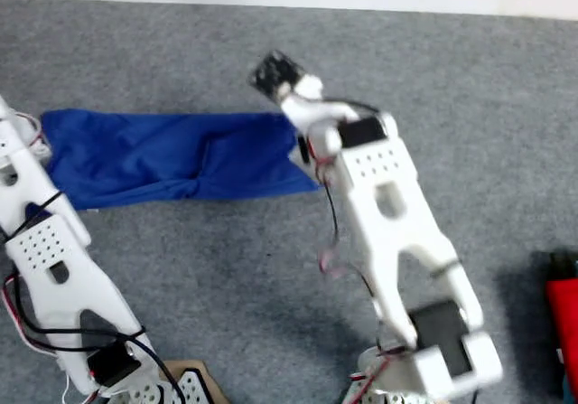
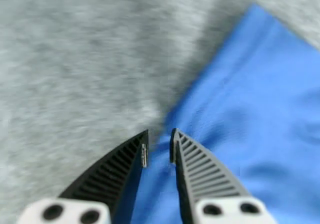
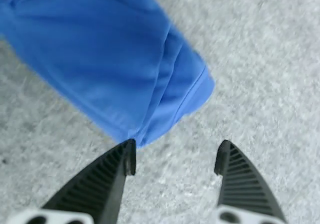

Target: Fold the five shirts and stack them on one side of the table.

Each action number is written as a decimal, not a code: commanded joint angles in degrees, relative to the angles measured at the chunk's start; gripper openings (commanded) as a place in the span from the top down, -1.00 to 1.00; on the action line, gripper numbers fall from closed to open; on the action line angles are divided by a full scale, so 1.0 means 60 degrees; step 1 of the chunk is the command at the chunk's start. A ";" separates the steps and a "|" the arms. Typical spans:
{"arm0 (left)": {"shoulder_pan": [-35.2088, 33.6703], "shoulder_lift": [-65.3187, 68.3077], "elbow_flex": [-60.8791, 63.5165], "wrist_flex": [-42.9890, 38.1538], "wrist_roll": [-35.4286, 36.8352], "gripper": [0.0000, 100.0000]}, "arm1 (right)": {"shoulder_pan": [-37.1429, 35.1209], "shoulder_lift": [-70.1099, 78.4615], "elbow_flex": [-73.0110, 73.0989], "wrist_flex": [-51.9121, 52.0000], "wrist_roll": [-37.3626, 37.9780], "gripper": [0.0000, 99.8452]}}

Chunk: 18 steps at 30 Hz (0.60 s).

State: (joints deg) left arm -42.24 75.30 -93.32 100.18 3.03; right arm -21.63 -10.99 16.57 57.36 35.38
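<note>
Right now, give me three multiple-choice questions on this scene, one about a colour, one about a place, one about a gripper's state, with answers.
1. What colour is the shirt? A white; B green; C blue.
2. Where is the red thing? A on the shirt; B at the high view's right edge; C under the shirt.
3. How is the right gripper? A open and empty; B shut on the shirt; C shut and empty.

Answers: 1 C, the shirt is blue in every view. 2 B, the red thing lies at the right edge, apart from the shirt. 3 A, grey table shows between its spread fingers.
</note>
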 commanded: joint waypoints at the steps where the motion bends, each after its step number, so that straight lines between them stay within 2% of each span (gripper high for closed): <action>1: -0.0476 -0.0960 -0.0315 0.0147 -0.0147 0.71 | -0.0286 -0.2205 0.2249 -0.1209 0.0205 0.49; 5: -0.0388 -0.1399 -0.0330 0.0161 -0.0234 0.54 | -0.0564 -0.3495 0.4095 -0.1810 0.0586 0.49; 9: -0.0374 -0.1722 -0.0095 0.0234 -0.0234 0.60 | -0.0623 -0.4125 0.4696 -0.1853 0.0601 0.49; 13: -0.0667 -0.2147 0.2161 0.0264 -0.0278 0.71 | -0.0608 -0.4330 0.4974 -0.1824 0.0630 0.49; 18: -0.0623 -0.3875 0.5062 0.0249 -0.0923 0.70 | -0.0652 -0.4344 0.5062 -0.1839 0.0630 0.49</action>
State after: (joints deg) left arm -45.58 63.52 -74.07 101.05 -0.22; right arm -24.88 -35.16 47.34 47.25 38.11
